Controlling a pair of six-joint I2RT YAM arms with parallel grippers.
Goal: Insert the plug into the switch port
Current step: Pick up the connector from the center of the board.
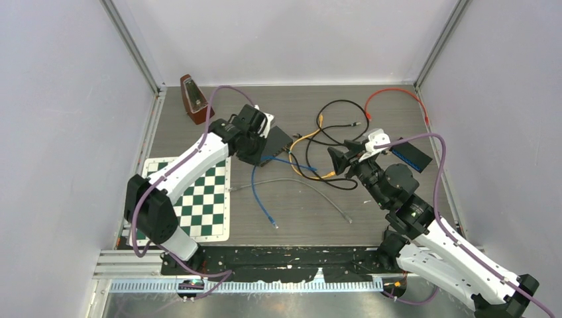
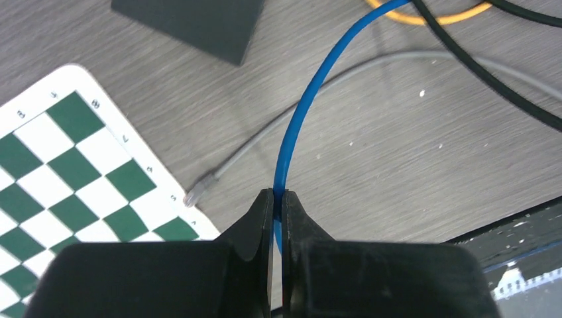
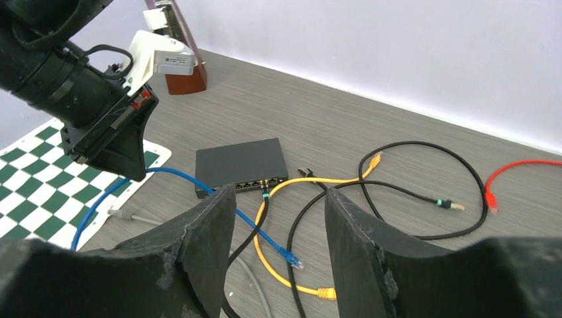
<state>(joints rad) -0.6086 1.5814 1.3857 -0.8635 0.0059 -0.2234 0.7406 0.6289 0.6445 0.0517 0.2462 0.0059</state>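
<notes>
The black switch lies mid-table, its row of ports facing the right wrist camera; one black cable sits in a port. My left gripper is shut on the blue cable just left of the switch. One blue plug lies loose in front of the ports, and the cable's other plug rests nearer the arms. My right gripper hangs open and empty above the cables, right of the switch.
Yellow, black, red and grey cables sprawl around the switch. A green-and-white checkered mat lies at left, a brown metronome at back left, a dark flat box at right.
</notes>
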